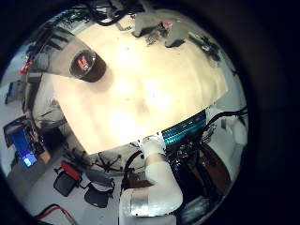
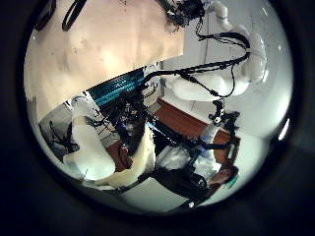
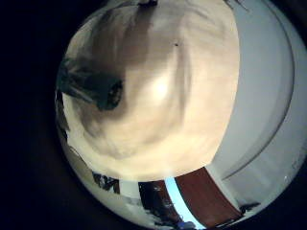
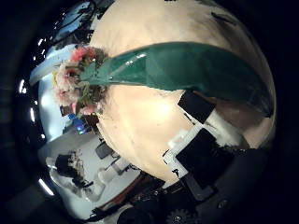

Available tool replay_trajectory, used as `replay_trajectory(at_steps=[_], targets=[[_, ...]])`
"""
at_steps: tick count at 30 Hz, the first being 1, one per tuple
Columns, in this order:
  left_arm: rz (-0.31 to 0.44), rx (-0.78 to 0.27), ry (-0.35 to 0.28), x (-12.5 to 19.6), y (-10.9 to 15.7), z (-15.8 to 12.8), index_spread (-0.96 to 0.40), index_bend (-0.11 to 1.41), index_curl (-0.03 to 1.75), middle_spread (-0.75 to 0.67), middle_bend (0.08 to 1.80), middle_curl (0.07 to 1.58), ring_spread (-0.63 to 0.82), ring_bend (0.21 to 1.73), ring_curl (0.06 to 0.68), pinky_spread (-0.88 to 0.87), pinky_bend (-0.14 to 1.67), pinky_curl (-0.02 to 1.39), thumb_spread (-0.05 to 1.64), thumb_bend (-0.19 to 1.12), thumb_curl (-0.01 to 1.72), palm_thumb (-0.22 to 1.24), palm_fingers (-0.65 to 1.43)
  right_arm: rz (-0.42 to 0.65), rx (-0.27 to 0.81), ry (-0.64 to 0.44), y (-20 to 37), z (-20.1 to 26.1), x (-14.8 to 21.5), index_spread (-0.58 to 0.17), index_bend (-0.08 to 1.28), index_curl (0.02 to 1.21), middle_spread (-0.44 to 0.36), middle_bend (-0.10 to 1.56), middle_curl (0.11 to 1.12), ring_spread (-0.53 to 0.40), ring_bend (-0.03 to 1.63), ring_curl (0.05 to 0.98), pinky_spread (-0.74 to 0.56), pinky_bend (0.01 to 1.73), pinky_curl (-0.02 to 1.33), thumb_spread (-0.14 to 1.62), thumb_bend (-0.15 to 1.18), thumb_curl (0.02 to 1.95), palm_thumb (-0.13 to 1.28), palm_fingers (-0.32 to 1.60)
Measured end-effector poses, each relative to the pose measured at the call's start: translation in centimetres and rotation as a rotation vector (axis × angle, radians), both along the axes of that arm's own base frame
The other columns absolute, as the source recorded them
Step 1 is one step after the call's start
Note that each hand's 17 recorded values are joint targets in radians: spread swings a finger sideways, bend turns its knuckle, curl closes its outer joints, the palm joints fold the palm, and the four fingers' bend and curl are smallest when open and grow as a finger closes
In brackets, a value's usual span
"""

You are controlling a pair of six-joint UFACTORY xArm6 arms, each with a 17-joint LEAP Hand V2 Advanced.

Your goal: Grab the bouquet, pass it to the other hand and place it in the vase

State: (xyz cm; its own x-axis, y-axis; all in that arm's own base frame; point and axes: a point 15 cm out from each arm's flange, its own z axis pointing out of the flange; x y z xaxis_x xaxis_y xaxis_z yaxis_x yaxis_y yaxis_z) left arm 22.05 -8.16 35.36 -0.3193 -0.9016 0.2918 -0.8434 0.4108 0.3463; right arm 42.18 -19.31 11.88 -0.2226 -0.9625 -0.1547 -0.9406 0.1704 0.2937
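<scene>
Close before the right palm, above the bench [image 4: 149, 42]: bouquet [image 4: 140, 67], one item, a bunch of flower heads at one end and a long smooth wrapper tapering away at the other, lying lengthwise across the right thumb side palm view and filling much of it. Right hand [image 4: 201, 149]: blocky fingers [image 4: 194, 105] reach up just beneath the wrapper; whether they clasp it or merely stand beside it cannot be told. Left hand: none of its fingers show in either of its palm views, so their state cannot be told. Vase [image 1: 89, 66]: one item, a dark round vessel with its mouth open, standing upright on the bench [image 1: 150, 89] near one of its edges, apart from the bouquet, whose wrapper end shows again, blurred, in the right little finger side palm view [image 3: 96, 88]. Bench: one, a pale bare top; apart from the vase nothing stands on the broad middle stretch, which leaves open room on every inward side of the vase. A hand [image 1: 161, 30], one, which of the two cannot be told, sits at the bench edge well apart from the vase, with bare bench between them. Beyond the bench edges, room clutter, too small to itemise.
</scene>
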Motion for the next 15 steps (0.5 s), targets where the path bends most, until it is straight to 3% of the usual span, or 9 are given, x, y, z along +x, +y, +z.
replay_trajectory(at_steps=[3, 5, 6, 8, 10, 11, 15], targets=[[-0.003, 0.0, 0.003, -0.1, -0.1, -0.1, 0.03, 0.16, 0.3, 0.46, 0.2, 0.32, 0.6, 0.52, 0.212, 0.58, 0.26, 0.31, 1.11, -0.02, 0.32, 0.33, 0.01, -0.001, -0.001, 0.0, 0.0, -0.1, 0.0, -0.281, 0.17, 0.31, -0.088, 0.35, 0.42, -0.158, 0.86, 0.29, 0.1, 0.58, 0.19, 1.0, -0.01, 0.46, 0.83, 0.48], [-0.003, 0.001, 0.006, -0.1, -0.1, -0.1, 0.03, 0.16, 0.3, 0.46, 0.2, 0.32, 0.6, 0.52, 0.212, 0.58, 0.26, 0.31, 1.11, -0.02, 0.32, 0.33, 0.01, 0.004, -0.01, -0.014, 0.0, 0.0, 0.4, -0.292, 0.16, 0.3, -0.123, 0.41, 0.44, -0.202, 0.94, 0.307, -0.04, 0.73, 0.21, 1.0, -0.01, 0.46, 0.85, 0.74], [-0.003, 0.001, 0.006, -0.1, -0.1, -0.1, 0.03, 0.16, 0.3, 0.46, 0.2, 0.32, 0.6, 0.52, 0.212, 0.58, 0.26, 0.31, 1.11, -0.02, 0.32, 0.33, 0.01, 0.007, -0.017, -0.025, 0.0, 0.1, 0.7, -0.3, 0.15, 0.29, -0.138, 0.43, 0.45, -0.217, 0.95, 0.308, -0.1, 0.77, 0.2, 0.99, -0.01, 0.47, 0.86, 0.78], [-0.002, 0.001, 0.008, -0.2, 0.0, -0.2, 0.03, 0.16, 0.3, 0.46, 0.2, 0.32, 0.6, 0.52, 0.212, 0.58, 0.26, 0.31, 1.11, -0.02, 0.32, 0.33, 0.01, 0.015, -0.033, -0.037, 0.0, 0.1, 0.8, -0.338, 0.21, 0.31, -0.172, 0.5, 0.48, -0.247, 1.02, 0.344, -0.24, 0.9, 0.25, 0.98, -0.01, 0.48, 0.89, 1.07], [-0.002, 0.001, 0.007, -0.1, 0.0, -0.2, 0.03, 0.16, 0.3, 0.46, 0.2, 0.32, 0.6, 0.52, 0.212, 0.57, 0.26, 0.31, 1.11, -0.02, 0.32, 0.33, 0.01, 0.026, -0.05, -0.051, 0.0, 0.4, 1.0, -0.367, 0.27, 0.36, -0.193, 0.6, 0.54, -0.247, 1.05, 0.378, -0.33, 0.95, 0.28, 0.97, -0.01, 0.48, 0.91, 1.2], [-0.003, 0.0, 0.007, -0.2, 0.0, -0.2, 0.03, 0.16, 0.3, 0.46, 0.2, 0.32, 0.6, 0.52, 0.212, 0.57, 0.26, 0.31, 1.11, -0.02, 0.32, 0.33, 0.01, 0.03, -0.056, -0.056, 0.0, 0.6, 1.2, -0.383, 0.36, 0.41, -0.197, 0.67, 0.57, -0.243, 1.07, 0.398, -0.34, 0.99, 0.31, 0.97, -0.01, 0.49, 0.93, 1.34], [-0.003, 0.001, 0.009, -0.2, 0.0, -0.2, 0.03, 0.16, 0.3, 0.46, 0.2, 0.32, 0.6, 0.51, 0.211, 0.57, 0.26, 0.31, 1.11, -0.02, 0.31, 0.33, 0.01, 0.03, -0.072, -0.084, -0.2, 1.8, 1.6, -0.412, 0.65, 0.55, -0.205, 0.88, 0.68, -0.233, 1.16, 0.461, -0.31, 1.15, 0.39, 0.95, -0.01, 0.51, 0.97, 1.36]])
